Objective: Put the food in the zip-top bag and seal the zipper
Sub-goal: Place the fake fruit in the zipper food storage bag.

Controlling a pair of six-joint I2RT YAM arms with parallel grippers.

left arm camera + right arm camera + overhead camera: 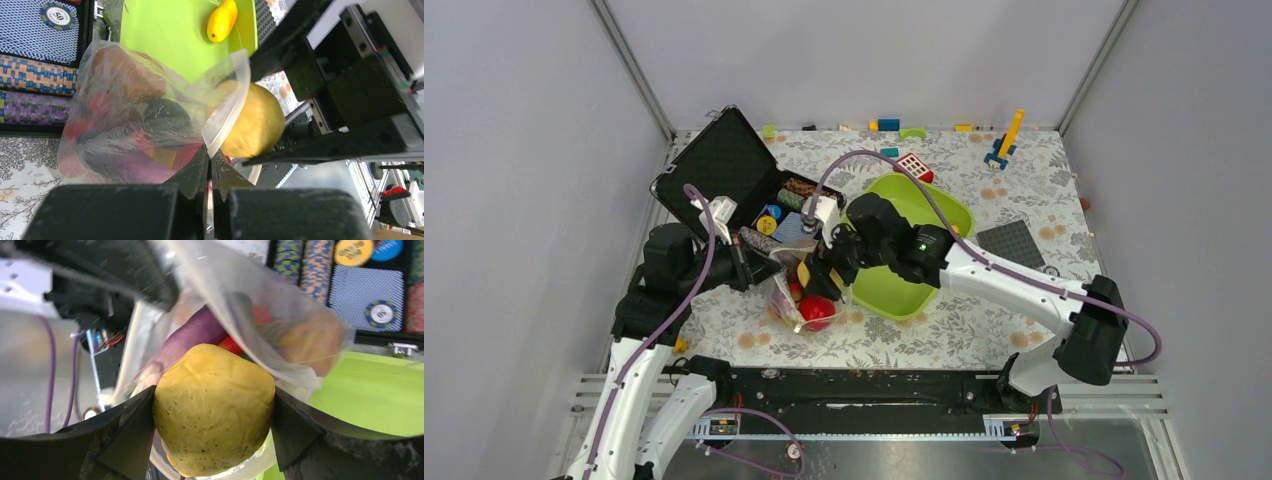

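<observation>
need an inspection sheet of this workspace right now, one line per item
surface: table with floral print
job's things: zip-top bag partly filled; yellow ball at its mouth; mango in the lime-green tray
clutter: open poker chip case, toy blocks along far edge, grey baseplate
grippers: left gripper shut on the bag's edge; right gripper shut on the ball
cables: purple cables looping over both arms
surroundings: grey walls, metal frame rails, wiring and equipment

Top view was bright and evenly lit, with only faint soft shadows on the table. Left wrist: left gripper was dark and blurred up close, and the bag carried white glare streaks. Right wrist: yellow ball was sharp, the background soft, the bottom corners in shadow.
</observation>
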